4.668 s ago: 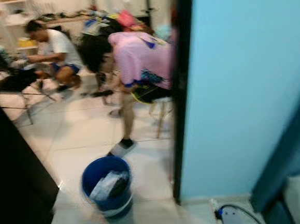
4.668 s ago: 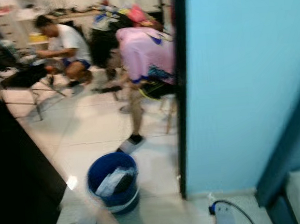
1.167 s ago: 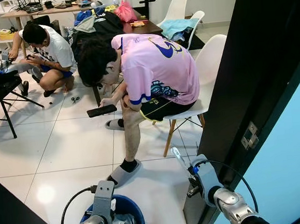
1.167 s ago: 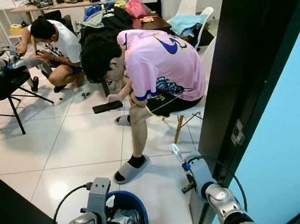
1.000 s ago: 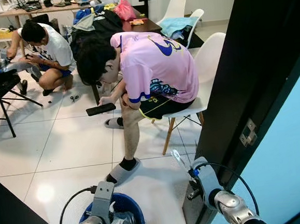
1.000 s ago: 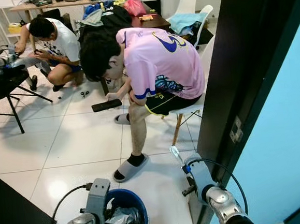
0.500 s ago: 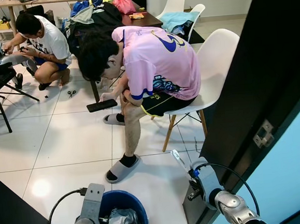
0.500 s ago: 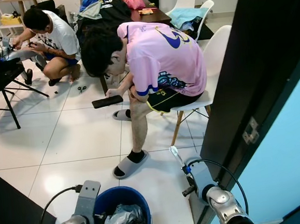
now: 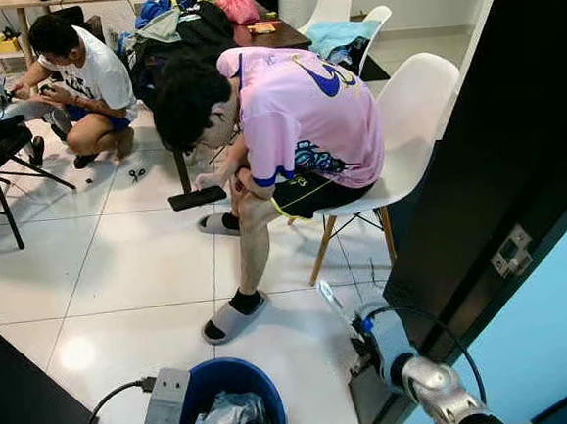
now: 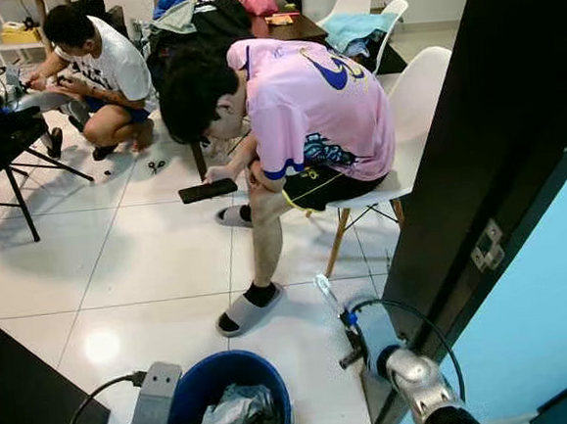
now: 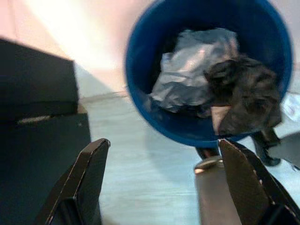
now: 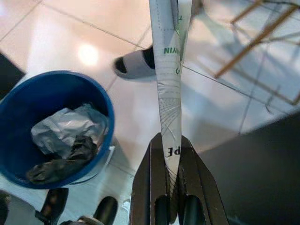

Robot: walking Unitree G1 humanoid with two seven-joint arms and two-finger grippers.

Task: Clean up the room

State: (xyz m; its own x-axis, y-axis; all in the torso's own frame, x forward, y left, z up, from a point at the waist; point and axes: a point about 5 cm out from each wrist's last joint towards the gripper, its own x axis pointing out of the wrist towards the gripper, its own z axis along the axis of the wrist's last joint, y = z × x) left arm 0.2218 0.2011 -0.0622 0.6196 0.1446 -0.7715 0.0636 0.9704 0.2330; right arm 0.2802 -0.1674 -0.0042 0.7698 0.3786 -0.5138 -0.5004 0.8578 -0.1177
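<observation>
A blue bucket [image 9: 227, 366] stands on the white tiles just in front of me, with crumpled grey plastic [image 11: 192, 65] and dark rubbish inside. My right gripper [image 12: 171, 140] is shut on a long flat white wrapper with green print [image 12: 168, 70]. It holds the wrapper upright, to the right of the bucket and near the door's edge, as the wrapper [image 9: 327, 295] shows in the left eye view. My left gripper [image 11: 164, 150] hangs open and empty at the bucket's near left side, its two fingers wide apart.
A person in a pink shirt [image 9: 295, 103] sits bent forward on a white chair [image 9: 423, 113] holding a phone, one slippered foot [image 9: 231, 319] close to the bucket. Another person [image 9: 76, 76] crouches at the back left. A black door [image 9: 497, 176] stands right, dark furniture [image 9: 24, 409] left.
The view has gone from a blurred, farther look to a sharp one close over the bucket. My left arm is still at about the same height, now at the bucket's left. The right gripper still holds the wrapper.
</observation>
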